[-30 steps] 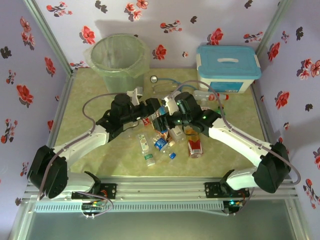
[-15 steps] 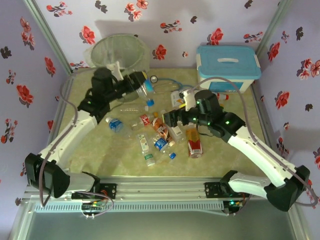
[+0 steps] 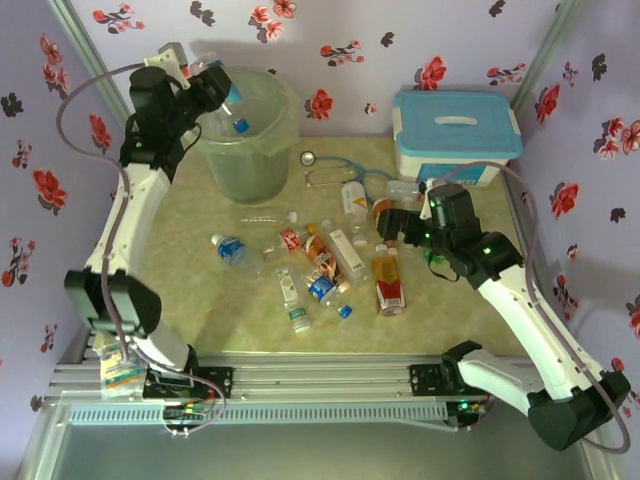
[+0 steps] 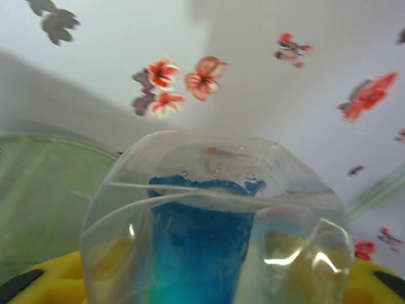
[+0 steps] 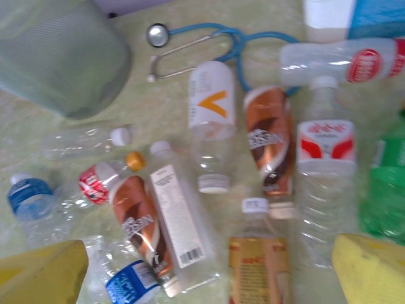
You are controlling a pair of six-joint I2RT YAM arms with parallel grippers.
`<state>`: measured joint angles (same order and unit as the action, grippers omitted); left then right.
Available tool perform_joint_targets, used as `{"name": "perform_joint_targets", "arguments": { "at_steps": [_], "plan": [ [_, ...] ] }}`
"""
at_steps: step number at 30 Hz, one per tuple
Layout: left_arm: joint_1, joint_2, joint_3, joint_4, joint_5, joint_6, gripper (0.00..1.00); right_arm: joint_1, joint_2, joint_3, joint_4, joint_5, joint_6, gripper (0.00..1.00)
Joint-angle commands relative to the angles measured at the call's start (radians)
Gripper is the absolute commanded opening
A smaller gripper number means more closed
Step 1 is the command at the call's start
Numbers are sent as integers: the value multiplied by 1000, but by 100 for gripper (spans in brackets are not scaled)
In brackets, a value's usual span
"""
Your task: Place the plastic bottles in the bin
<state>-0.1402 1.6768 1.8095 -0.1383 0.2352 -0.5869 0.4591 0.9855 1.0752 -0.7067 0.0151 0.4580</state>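
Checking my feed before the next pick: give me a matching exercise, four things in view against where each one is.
Things:
1. bin
2. stethoscope
3. lidded box
4. blue-labelled bottle

Places:
A. far right corner of the table
B. in the left gripper, over the bin
C. far left corner of the table
D. lying between bin and box

Pairs: 1-C, 2-D, 3-A, 4-B.
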Motion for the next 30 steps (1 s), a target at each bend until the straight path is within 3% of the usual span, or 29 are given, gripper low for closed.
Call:
{"name": "perform_joint_targets", "arguments": {
  "at_steps": [1, 7, 12, 16, 19, 26, 30],
  "plan": [
    [17, 119, 157, -137, -40, 129, 20, -7, -46, -24, -105, 73, 48, 99],
    [19, 374, 526, -404, -66, 258, 20, -10, -102, -29, -194, 164, 54, 99],
    [16, 538, 726, -557, -89, 322, 20, -13, -122, -36, -236, 211, 57, 99],
    [3, 567, 687, -572, -114, 377, 20, -21, -119, -43, -269, 293, 76, 99],
    [-4, 589, 671, -581, -137, 409, 27, -50, -94, -37, -304, 353, 85, 99],
    [-13, 648, 672, -609, -135, 431, 29, -127, -97, -88, -266, 278, 94, 99],
    [-15, 668, 664, -623, -134, 445, 38, -178, -75, -101, -252, 261, 85, 99]
  ]
}}
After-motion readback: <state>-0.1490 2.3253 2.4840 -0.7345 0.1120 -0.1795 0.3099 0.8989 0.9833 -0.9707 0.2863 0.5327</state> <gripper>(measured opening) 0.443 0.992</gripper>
